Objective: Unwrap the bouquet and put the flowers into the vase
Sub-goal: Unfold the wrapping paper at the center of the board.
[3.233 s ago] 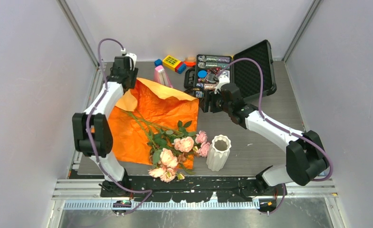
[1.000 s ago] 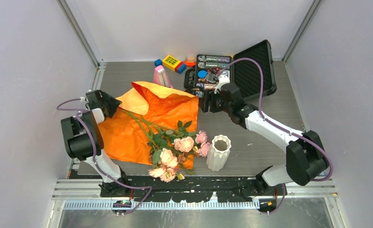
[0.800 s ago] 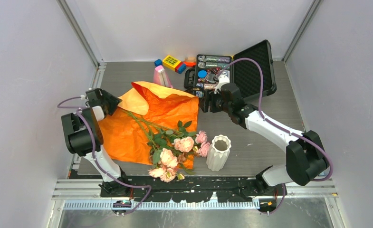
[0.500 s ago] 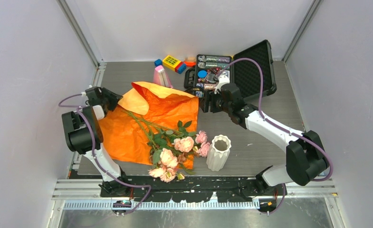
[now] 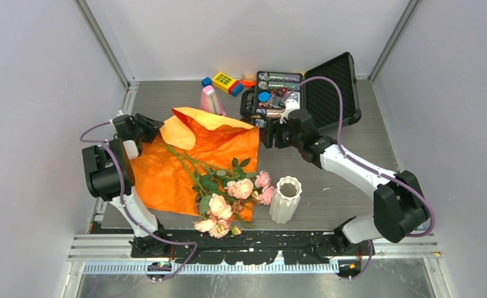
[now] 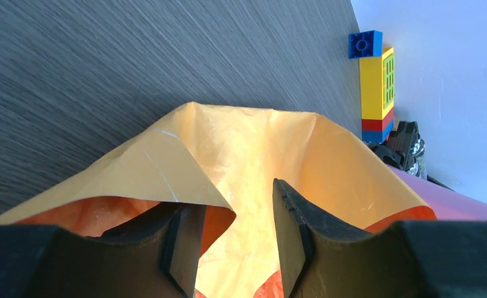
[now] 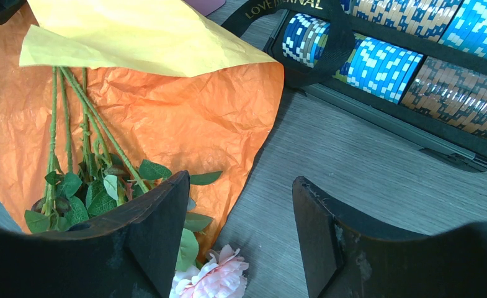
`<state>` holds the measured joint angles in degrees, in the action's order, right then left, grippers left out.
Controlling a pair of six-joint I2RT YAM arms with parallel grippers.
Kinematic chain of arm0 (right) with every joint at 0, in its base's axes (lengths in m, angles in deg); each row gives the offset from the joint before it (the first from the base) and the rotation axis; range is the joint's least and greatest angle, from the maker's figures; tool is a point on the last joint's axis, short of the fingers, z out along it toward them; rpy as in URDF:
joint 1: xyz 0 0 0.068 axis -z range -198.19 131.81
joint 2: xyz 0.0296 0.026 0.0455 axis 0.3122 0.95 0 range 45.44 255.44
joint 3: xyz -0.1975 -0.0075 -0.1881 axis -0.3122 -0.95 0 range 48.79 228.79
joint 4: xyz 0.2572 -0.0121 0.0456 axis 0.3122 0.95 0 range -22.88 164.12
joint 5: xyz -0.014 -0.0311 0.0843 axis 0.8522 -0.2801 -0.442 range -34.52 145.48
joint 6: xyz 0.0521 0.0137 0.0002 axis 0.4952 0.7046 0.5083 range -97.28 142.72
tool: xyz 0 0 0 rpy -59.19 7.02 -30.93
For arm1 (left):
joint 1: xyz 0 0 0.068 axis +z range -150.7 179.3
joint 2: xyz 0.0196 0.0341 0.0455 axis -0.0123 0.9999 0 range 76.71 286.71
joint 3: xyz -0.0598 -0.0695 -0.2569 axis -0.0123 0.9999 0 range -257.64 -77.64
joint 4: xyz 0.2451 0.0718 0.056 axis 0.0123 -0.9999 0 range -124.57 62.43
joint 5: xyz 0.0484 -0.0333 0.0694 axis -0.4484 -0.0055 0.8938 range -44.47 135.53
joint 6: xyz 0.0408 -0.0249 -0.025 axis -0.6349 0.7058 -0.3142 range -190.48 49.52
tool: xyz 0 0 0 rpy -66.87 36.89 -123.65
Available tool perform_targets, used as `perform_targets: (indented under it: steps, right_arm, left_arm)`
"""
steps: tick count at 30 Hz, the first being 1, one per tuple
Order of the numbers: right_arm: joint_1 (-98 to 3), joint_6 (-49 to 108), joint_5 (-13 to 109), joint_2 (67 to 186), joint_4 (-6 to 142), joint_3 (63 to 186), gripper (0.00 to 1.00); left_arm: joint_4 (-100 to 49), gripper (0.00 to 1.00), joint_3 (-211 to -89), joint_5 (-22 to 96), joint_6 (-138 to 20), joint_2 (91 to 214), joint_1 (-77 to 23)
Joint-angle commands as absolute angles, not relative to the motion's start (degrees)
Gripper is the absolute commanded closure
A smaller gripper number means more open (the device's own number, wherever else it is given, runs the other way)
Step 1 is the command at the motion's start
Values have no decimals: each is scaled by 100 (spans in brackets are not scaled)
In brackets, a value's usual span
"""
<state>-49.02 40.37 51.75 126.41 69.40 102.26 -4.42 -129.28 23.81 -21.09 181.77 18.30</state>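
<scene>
Paper [image 5: 185, 167] lies spread across the table's [image 5: 346, 133] left half, its far-left edge folded up. At that fold, close to the left wall, sits the left gripper [image 6: 234, 200], jaws about half apart astride the flap. The flap curls over one finger [image 6: 182, 242] and stops short of the other, so nothing is pinched. Off the paper's right corner hovers the right gripper [image 7: 241, 183], jaws wide with nothing between them and bare table beneath. On the paper the flowers [image 5: 231, 186] lie loose, stems toward the far left, heads at the near edge. They are just left of the vase [image 5: 285, 200], which stands upright. Open table runs right of the vase. Behind the right gripper an open case [image 5: 327, 87] crowds in close; a pink object [image 5: 209, 98] stands just by the paper's far edge, with blocks [image 5: 224, 81] beyond it
</scene>
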Motion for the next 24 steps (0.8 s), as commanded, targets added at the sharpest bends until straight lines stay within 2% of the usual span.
perform_targets:
  steps: [1, 15, 17, 24]
  right_arm:
    - [-4887, 3967, 5176, 12395, 6852, 10462, 33]
    - [-4886, 3976, 5175, 12305, 6879, 10442, 34]
    - [-4887, 3978, 5171, 12299, 6879, 10442, 34]
    - [-4889, 3977, 5190, 12243, 6912, 10442, 34]
  left_arm:
    - [-82, 55, -12792, 2233, -2040, 18007, 1760]
    - [-512, 54, -12718, 2442, -2293, 17996, 1655]
    - [-636, 60, -12753, 2451, -2356, 17983, 1642]
    - [-748, 98, -12823, 2320, -2298, 17692, 1648]
